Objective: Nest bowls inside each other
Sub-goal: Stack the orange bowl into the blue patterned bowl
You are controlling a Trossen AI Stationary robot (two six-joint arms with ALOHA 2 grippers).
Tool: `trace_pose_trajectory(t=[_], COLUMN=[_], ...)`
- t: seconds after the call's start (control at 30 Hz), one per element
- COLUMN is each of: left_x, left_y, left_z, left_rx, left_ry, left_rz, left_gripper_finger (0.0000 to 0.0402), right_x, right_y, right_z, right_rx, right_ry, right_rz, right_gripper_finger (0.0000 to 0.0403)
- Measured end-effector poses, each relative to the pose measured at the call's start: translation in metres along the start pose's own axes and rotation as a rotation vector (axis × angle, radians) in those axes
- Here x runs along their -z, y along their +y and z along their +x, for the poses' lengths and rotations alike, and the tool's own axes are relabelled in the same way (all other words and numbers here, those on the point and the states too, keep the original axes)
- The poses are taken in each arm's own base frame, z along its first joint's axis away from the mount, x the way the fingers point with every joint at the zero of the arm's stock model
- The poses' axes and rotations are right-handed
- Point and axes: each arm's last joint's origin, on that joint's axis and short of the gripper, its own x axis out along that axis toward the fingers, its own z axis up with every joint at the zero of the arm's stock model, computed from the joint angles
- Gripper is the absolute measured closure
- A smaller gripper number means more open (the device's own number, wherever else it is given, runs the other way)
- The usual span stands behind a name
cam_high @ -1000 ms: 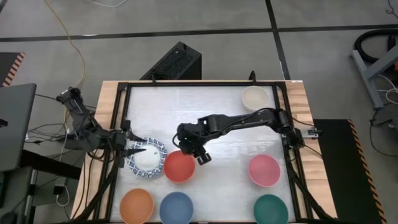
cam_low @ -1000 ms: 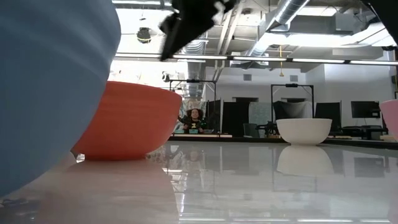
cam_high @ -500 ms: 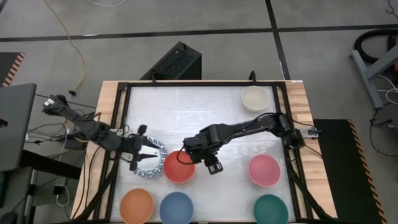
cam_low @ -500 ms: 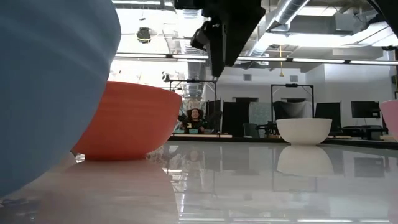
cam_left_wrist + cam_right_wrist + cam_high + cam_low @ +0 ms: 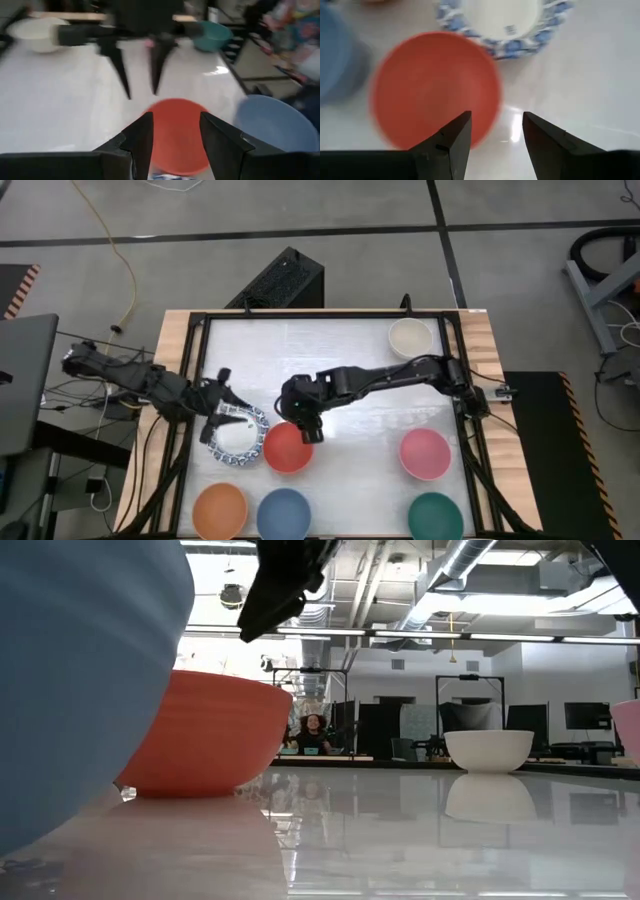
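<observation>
Wide bare table [image 5: 330,360] toward the far edge, beige bowl [image 5: 409,337] alone there; pink [image 5: 425,453], green [image 5: 435,517], blue [image 5: 283,513] and orange [image 5: 219,511] bowls along the near side. Red bowl [image 5: 289,447] touching blue-rimmed white bowl [image 5: 236,438], partly hidden under left gripper [image 5: 222,412], fingers parted, empty. Right gripper [image 5: 303,423] just above red rim, fingers spread, holding nothing.

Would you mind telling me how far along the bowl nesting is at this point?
Done: nothing clearly nested yet; the patterned bowl may hold others, hard to tell. In hand: neither end effector grips anything; the right end effector is open above the red bowl, the left end effector open by the patterned one. Left: beige, pink, green, blue and orange bowls sit singly.
</observation>
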Motion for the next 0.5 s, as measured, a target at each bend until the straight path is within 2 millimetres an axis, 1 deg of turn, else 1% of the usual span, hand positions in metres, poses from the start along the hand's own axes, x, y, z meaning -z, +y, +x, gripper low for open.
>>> trace_pose_trajectory(t=[0.1, 0.17, 0.3, 0.4, 0.5], left_x=[0.001, 0.002, 0.003, 0.003, 0.005], left_y=[0.006, 0.009, 0.013, 0.015, 0.017], left_z=[-0.015, -0.024, -0.038, -0.046, -0.050], left_rx=[-0.091, -0.129, -0.142, -0.144, -0.171], left_ry=[-0.029, -0.049, -0.088, -0.113, -0.117], left_rz=[-0.007, -0.010, -0.015, -0.017, -0.017], left_gripper_finger=[0.0251, 0.0251, 0.0251, 0.0251, 0.0251], right_x=[-0.002, -0.001, 0.010, 0.014, 0.022], right_y=[-0.002, -0.002, -0.004, -0.009, -0.014], right_z=[0.002, 0.010, 0.027, 0.030, 0.039], right_rx=[0.070, 0.080, 0.085, 0.091, 0.083], right_ry=[-0.028, -0.069, -0.063, -0.060, -0.063], right_rz=[-0.018, -0.034, -0.060, -0.051, -0.041], right_gripper_finger=[0.0204, 0.0204, 0.0204, 0.0204, 0.0204])
